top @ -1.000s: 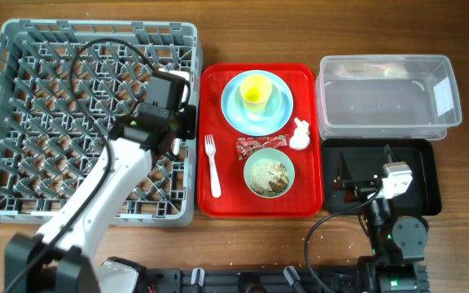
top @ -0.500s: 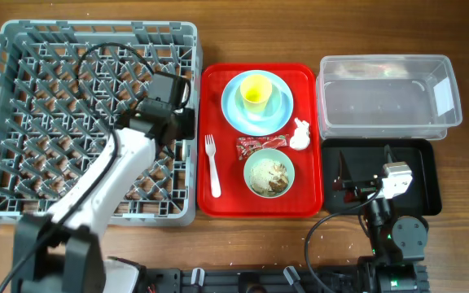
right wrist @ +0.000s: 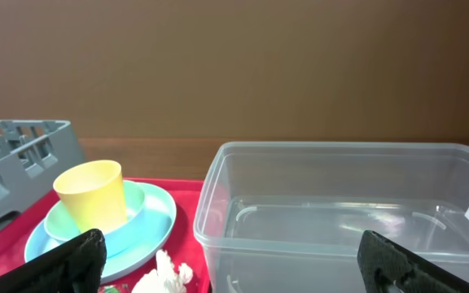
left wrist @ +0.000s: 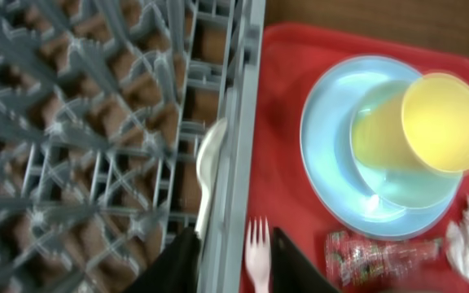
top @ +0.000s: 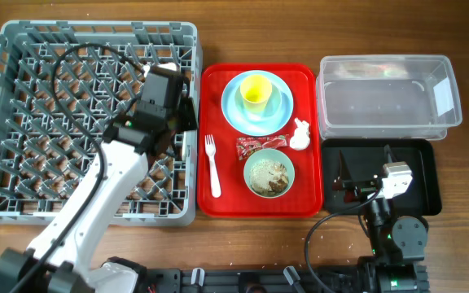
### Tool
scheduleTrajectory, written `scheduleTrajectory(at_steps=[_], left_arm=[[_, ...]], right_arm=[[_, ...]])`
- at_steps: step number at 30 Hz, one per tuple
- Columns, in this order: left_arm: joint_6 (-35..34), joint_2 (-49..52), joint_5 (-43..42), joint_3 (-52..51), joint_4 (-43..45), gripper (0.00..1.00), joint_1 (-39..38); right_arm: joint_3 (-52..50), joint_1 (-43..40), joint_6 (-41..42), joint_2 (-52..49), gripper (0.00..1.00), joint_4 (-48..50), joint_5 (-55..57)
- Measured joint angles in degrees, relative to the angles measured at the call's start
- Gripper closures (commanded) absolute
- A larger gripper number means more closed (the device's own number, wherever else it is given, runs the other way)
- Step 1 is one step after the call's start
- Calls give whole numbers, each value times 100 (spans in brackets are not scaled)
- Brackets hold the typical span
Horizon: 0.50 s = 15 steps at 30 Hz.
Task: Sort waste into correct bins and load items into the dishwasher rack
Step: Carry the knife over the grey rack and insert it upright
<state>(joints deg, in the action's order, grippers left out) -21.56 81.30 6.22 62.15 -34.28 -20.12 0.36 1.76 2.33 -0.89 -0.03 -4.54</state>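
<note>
My left gripper hangs over the right wall of the grey dishwasher rack. Its jaws are open and empty, one either side of the wall. A white spoon lies loose in the rack just inside that wall. The white fork lies on the red tray, under the gripper's right finger. The blue plate holds a small bowl with the yellow cup in it. Another bowl holds food scraps. The red wrapper and the tissue lie between them. My right gripper rests open over the black tray.
The clear tub stands at the back right, behind the black tray. The left arm's cable loops over the rack's pegs. Bare wooden table runs along the front edge.
The left wrist has risen a little and turned, staying over the rack's right wall. The right arm has not moved.
</note>
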Motion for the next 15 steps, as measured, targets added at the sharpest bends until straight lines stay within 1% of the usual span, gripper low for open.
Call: scheduleTrajectory(at_steps=[1, 3, 6, 10, 15], left_arm=[[2, 168, 20, 0, 201, 77, 63], [48, 415, 42, 0, 527, 84, 114], [400, 728, 63, 0, 1008, 85, 149], [522, 743, 63, 0, 1056, 87, 341], [564, 1019, 13, 0, 1045, 85, 411]], right_arm=[[0, 0, 0, 0, 0, 4, 2], [0, 0, 0, -2, 0, 4, 2], [0, 0, -2, 0, 0, 2, 2], [0, 0, 0, 0, 0, 2, 0], [0, 0, 0, 0, 0, 2, 2]])
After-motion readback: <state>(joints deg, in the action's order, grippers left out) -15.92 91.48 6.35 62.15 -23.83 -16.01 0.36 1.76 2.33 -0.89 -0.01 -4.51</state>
